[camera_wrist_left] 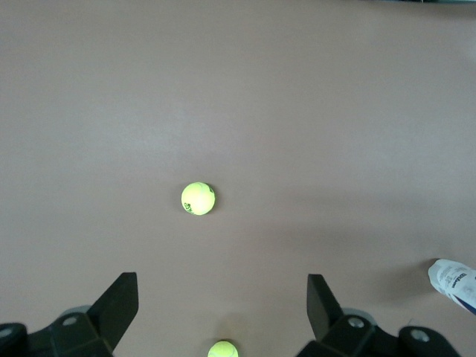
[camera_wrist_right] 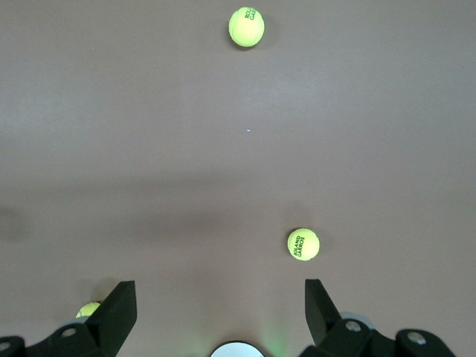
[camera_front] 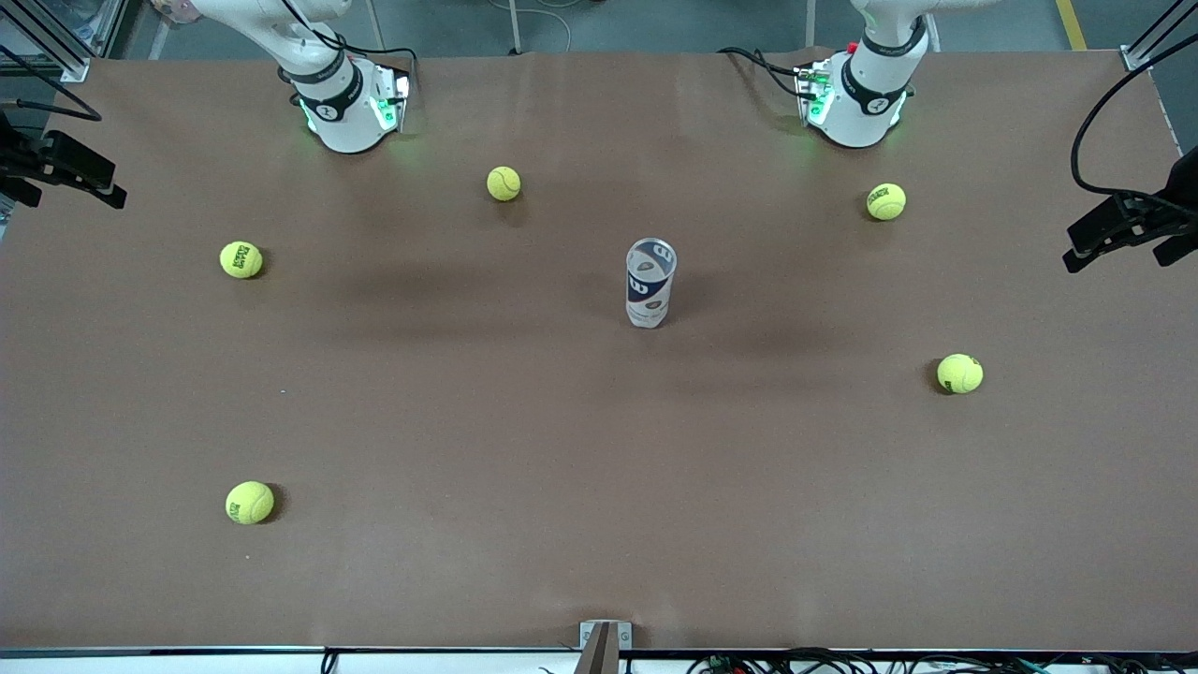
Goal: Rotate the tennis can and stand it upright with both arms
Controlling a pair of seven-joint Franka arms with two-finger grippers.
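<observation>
The tennis can (camera_front: 650, 283), clear with a white and navy label, stands upright near the middle of the table. Its edge also shows in the left wrist view (camera_wrist_left: 453, 282). Both grippers are at the side edges of the front view; the arm bases also show, the left arm (camera_front: 856, 94) and the right arm (camera_front: 344, 105). My left gripper (camera_wrist_left: 222, 306) is open and empty, high over the table near a tennis ball (camera_wrist_left: 198, 198). My right gripper (camera_wrist_right: 220, 309) is open and empty, high over the table near another ball (camera_wrist_right: 303, 244).
Several yellow-green tennis balls lie scattered on the brown table (camera_front: 468, 421): one (camera_front: 504, 183) near the right arm's base, one (camera_front: 885, 201) near the left arm's base, others (camera_front: 241, 259), (camera_front: 250, 503), (camera_front: 960, 373) toward the table's ends. My black grippers hang at both ends.
</observation>
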